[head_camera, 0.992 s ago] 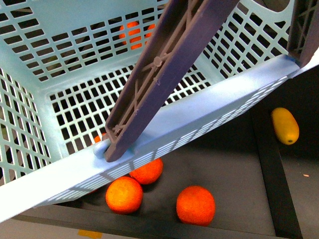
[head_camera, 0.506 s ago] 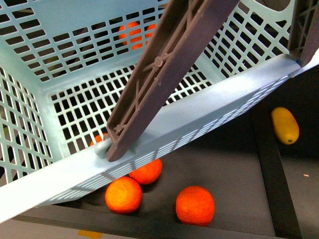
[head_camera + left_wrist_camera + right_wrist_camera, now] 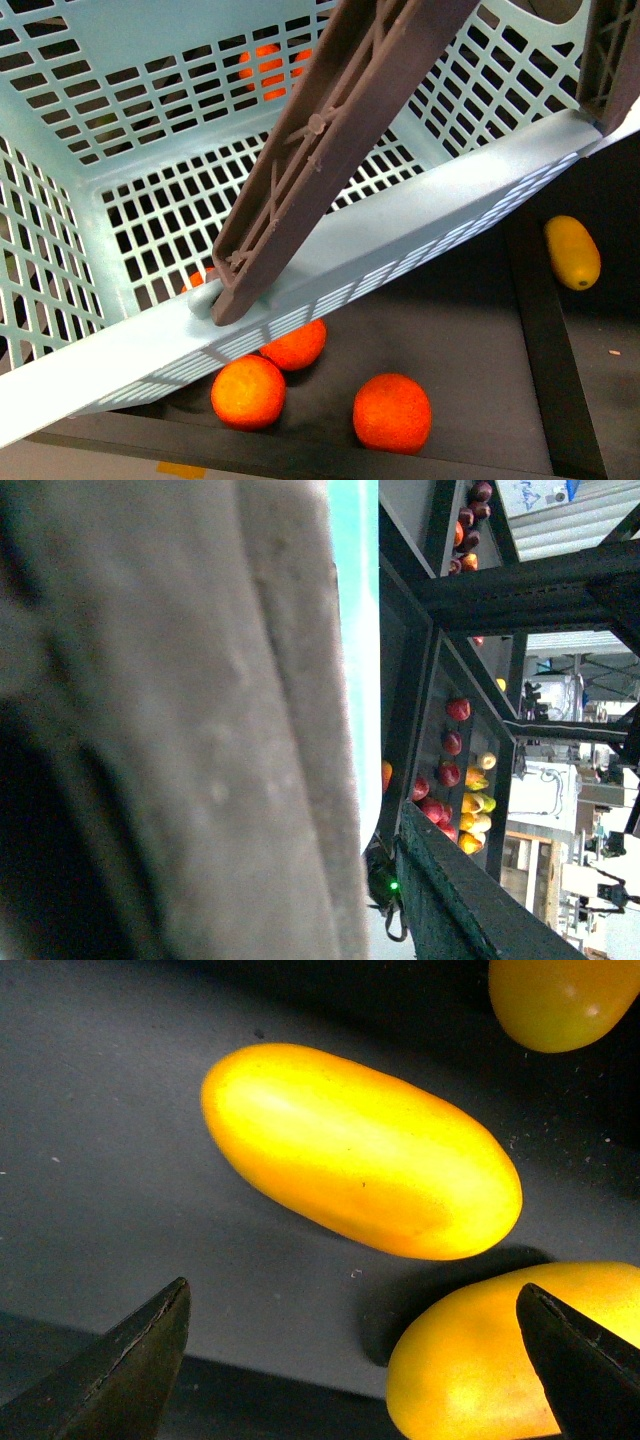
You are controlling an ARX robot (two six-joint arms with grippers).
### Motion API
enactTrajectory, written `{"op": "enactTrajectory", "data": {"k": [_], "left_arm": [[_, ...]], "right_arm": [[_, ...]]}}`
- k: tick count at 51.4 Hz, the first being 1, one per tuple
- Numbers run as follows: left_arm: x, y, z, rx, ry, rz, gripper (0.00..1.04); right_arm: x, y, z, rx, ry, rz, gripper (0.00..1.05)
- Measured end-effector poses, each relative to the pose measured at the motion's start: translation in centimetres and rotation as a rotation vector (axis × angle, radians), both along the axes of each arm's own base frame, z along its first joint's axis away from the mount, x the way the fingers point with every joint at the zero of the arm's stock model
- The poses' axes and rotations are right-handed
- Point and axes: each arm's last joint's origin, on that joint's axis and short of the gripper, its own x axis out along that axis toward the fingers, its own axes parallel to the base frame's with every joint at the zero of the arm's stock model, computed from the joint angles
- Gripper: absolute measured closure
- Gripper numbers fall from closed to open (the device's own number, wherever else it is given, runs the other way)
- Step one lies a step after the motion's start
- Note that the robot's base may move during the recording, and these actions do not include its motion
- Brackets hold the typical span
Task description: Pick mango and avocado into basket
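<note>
— Since most of the front frame is filled by the tilted basket [image 3: 420, 225], what else is seen there?
— Its brown-grey handle [image 3: 320, 140] is laid diagonally across it, from top centre down to the near rim. Three oranges [image 3: 392, 412] are set on the dark shelf [image 3: 470, 340] at lower centre, one partly under the rim. A mango [image 3: 572, 252] is found at the right edge, outside the basket.
— And the end effectors?
— The right end effector [image 3: 352, 1290] is spread wide with nothing pinched. A mango [image 3: 360, 1150] is shown lying just beyond its tips, with two more mangoes [image 3: 480, 1360] near it. The left end effector's state cannot be told, as its wrist view is filled by a blurred grey surface.
</note>
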Motion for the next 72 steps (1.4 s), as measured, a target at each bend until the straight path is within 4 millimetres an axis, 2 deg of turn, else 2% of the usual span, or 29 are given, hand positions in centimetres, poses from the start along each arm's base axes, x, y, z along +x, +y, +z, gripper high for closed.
{"op": "enactTrajectory", "data": {"k": [17, 31, 50, 67, 72], "left_arm": [[0.0, 0.0, 0.0, 0.001, -0.001, 0.001, 0.76], [0.0, 0.0, 0.0, 0.0, 0.0, -0.002, 0.76], [0.0, 0.0, 0.0, 0.0, 0.0, -0.001, 0.76], [0.0, 0.0, 0.0, 0.0, 0.0, -0.001, 0.76], [0.0, 0.0, 0.0, 0.0, 0.0, -0.001, 0.76]], "right_arm": [[4.0, -0.8, -2.2, -0.019, 0.002, 0.007, 0.09], [6.1, -0.6, -3.8, -0.007, 0.012, 0.006, 0.09], [7.2, 0.5, -5.3, 0.017, 0.016, -0.006, 0.09], [6.1, 0.4, -6.0, 0.045, 0.007, -0.059, 0.45], [5.7, 0.4, -5.8, 0.071, -0.009, -0.074, 0.49]]}}
